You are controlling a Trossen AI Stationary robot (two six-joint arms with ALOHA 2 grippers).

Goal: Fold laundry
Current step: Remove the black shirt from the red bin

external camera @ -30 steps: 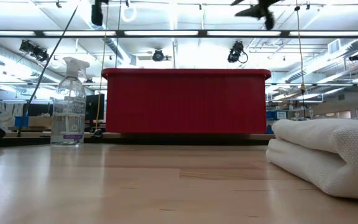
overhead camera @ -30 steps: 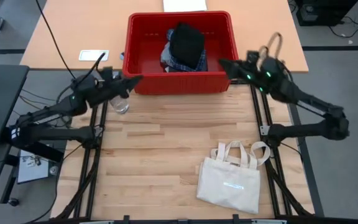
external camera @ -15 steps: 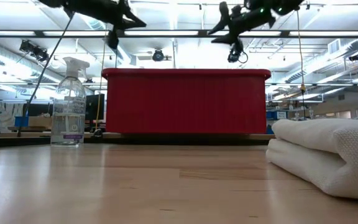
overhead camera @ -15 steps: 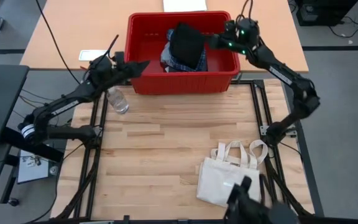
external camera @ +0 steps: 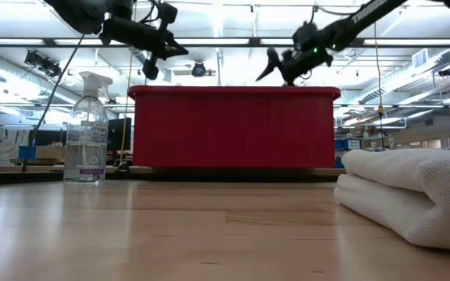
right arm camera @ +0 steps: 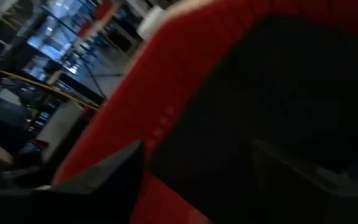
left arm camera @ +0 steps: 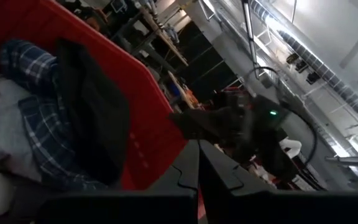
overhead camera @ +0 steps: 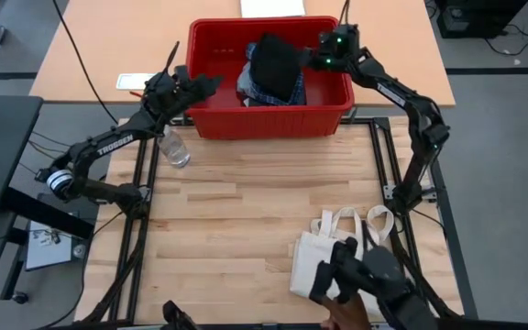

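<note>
The laundry lies piled in a red bin at the table's far side. A black garment sits on top, over a blue-and-white plaid one, which also shows in the left wrist view. My right gripper hangs open over the bin's right half, fingers pointing at the black garment and just short of it. My left gripper is shut and hovers level above the bin's left rim, pointing across the bin.
A clear spray bottle stands near the bin's left front corner. A cream tote bag lies at the near right of the wooden table. A person's hand with a dark object reaches in over the near edge.
Both grippers have swung in toward the red bin and come lower. The left has gone from the bin's left front corner to above its left rim. The right has gone from outside the bin's right front corner to over the laundry, and its fingers now stand wider apart.
</note>
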